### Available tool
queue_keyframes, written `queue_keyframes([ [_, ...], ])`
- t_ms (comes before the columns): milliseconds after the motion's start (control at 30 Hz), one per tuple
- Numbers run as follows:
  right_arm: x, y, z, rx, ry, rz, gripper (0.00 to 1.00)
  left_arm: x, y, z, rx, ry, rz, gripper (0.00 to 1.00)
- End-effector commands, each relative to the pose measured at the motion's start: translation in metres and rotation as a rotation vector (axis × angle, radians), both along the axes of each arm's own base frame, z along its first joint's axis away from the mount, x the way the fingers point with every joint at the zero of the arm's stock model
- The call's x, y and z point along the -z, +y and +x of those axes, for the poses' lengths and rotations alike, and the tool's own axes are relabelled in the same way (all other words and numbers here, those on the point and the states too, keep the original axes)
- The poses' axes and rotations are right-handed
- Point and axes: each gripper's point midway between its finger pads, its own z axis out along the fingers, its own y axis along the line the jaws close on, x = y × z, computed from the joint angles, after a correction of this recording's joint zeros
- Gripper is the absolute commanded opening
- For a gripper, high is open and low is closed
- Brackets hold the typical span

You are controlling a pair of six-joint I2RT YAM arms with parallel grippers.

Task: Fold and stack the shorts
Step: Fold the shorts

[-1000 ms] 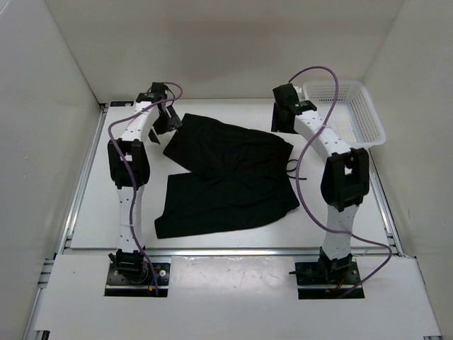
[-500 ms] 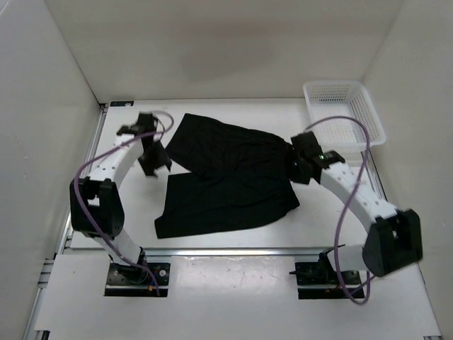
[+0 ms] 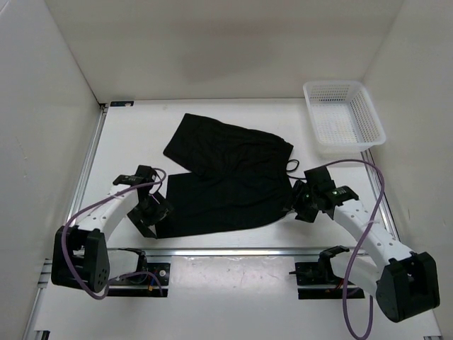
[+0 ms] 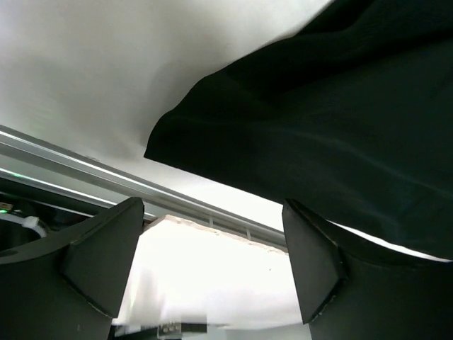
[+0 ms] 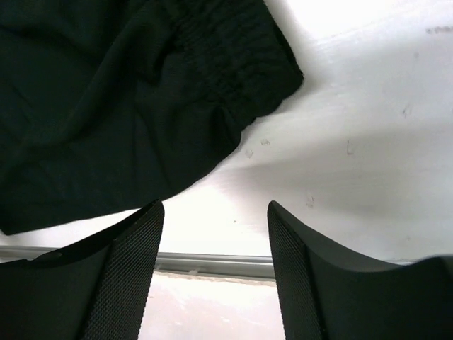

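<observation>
shorts (image 3: pixel 226 177) are laid spread out mid-table (image 3: pixel 127 142), waist to the right, legs to the left, w/ drawstring (image 3: pixel 292 166) looped at the waist edge. left gripper (image 3: pixel 150 212) is set by the near leg's hem corner, fingers apart, nothing held. right gripper (image 3: pixel 304 204) is set by the near waist corner, likewise spread & empty. in both wrist views the fabric is cut off at the frame edge.
</observation>
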Motion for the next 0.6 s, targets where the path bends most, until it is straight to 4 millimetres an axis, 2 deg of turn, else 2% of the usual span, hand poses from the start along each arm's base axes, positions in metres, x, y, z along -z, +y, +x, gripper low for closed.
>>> queue_keyframes([
  [0, -0.004, 0.001, -0.002, 0.076, 0.003, 0.073, 0.65, 0.009, -0.012, -0.001, -0.031, 0.01, -0.041, 0.91],
  [33, -0.008, -0.002, 0.002, 0.095, -0.014, 0.087, 0.65, 0.01, -0.017, 0.0, -0.016, 0.009, -0.055, 0.91],
  [100, -0.004, -0.006, 0.004, 0.111, -0.012, 0.09, 0.63, 0.022, -0.019, -0.009, -0.015, 0.053, -0.058, 0.91],
  [133, -0.001, -0.009, 0.007, 0.125, -0.008, 0.1, 0.63, 0.022, -0.024, -0.003, -0.014, 0.04, -0.087, 0.9],
  [167, 0.003, -0.011, 0.007, 0.124, -0.001, 0.102, 0.62, 0.028, -0.024, -0.007, -0.015, 0.062, -0.082, 0.9],
  [200, 0.004, -0.013, 0.015, 0.141, -0.011, 0.113, 0.6, 0.028, -0.024, -0.007, -0.015, 0.062, -0.082, 0.86],
  [267, 0.012, -0.011, 0.016, 0.133, -0.008, 0.125, 0.6, 0.032, -0.016, 0.002, -0.016, 0.046, -0.029, 0.83],
  [300, 0.013, -0.012, 0.026, 0.135, -0.034, 0.128, 0.59, 0.031, -0.014, 0.008, -0.026, 0.045, -0.017, 0.79],
  [400, 0.023, -0.011, 0.033, 0.125, -0.022, 0.119, 0.59, 0.034, -0.01, 0.019, -0.018, 0.042, 0.02, 0.52],
  [433, 0.021, -0.01, 0.042, 0.124, -0.041, 0.124, 0.58, 0.033, -0.009, 0.026, -0.018, 0.032, 0.027, 0.44],
  [467, 0.022, -0.012, 0.048, 0.123, -0.051, 0.106, 0.56, 0.033, -0.008, 0.028, -0.018, 0.035, 0.037, 0.22],
  [500, 0.031, -0.014, 0.049, 0.122, -0.033, 0.086, 0.56, 0.036, -0.006, 0.029, -0.008, 0.046, 0.053, 0.11],
  [567, 0.037, -0.014, 0.059, 0.126, -0.035, 0.078, 0.5, 0.033, -0.008, 0.037, 0.003, 0.03, 0.05, 0.11],
])
